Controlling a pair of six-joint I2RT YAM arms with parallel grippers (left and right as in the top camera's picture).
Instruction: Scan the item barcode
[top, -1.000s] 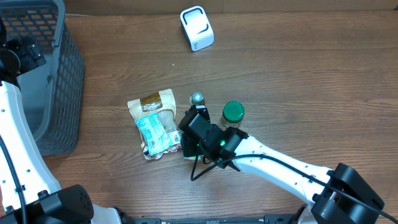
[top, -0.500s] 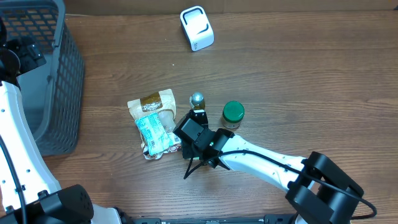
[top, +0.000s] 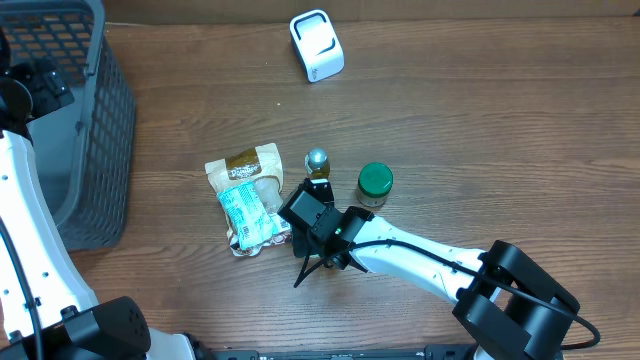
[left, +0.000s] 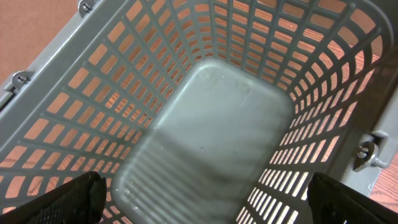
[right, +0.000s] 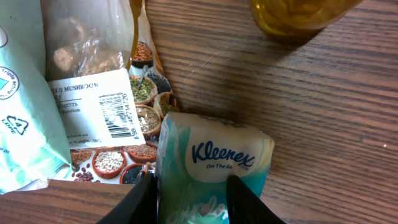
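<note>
Right pincer lowered, now part open at Kleenex pack beside mushroom bag.

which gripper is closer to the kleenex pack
Right. The right gripper has its fingers on either side of the Kleenex pack; the left gripper hangs open over the grey basket, far off to the left.

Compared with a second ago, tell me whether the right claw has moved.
Yes. The right claw, part open at the Kleenex pack, has lowered toward the table.
</note>
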